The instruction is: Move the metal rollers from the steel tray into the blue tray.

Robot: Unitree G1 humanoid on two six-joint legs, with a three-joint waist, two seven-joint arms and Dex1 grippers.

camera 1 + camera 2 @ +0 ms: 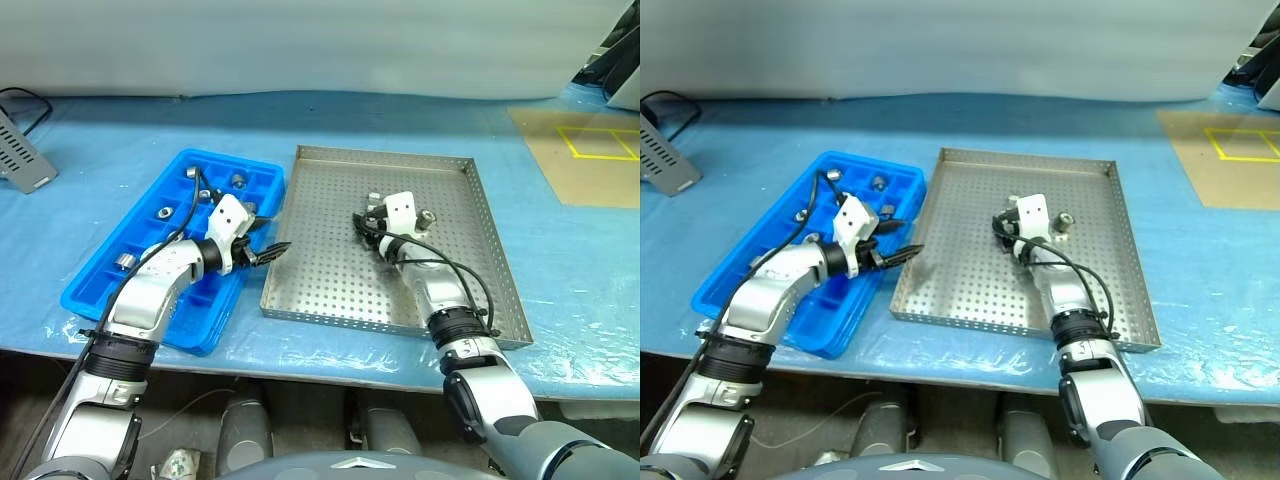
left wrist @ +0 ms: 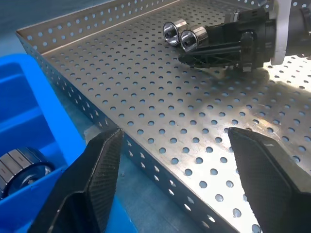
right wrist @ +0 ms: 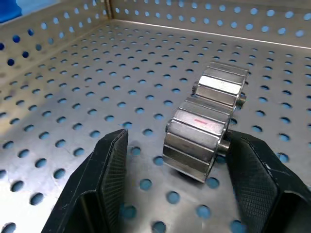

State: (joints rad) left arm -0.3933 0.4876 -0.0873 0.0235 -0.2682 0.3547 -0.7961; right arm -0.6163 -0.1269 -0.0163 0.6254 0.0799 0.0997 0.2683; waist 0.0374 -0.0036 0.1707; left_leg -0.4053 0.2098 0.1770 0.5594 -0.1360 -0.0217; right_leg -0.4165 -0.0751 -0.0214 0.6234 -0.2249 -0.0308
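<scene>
The steel tray [image 1: 440,290] lies mid-table with the blue tray [image 1: 100,290] to its left. Several metal rollers [image 1: 239,180] sit in the blue tray's compartments. Two rollers [image 3: 199,133] lie side by side on the perforated floor, the nearer one between the open fingers of my right gripper [image 3: 180,141] and close to one finger [image 3: 262,174]. A third roller [image 1: 427,217] stands just right of that gripper [image 1: 362,222]. My left gripper [image 1: 272,250] hovers open and empty over the steel tray's left rim [image 2: 73,92], beside the blue tray.
A grey device [image 1: 20,155] with a cable sits at the far left back. A brown board with yellow tape [image 1: 590,150] lies at the right back. The table's front edge [image 1: 300,360] runs just below both trays.
</scene>
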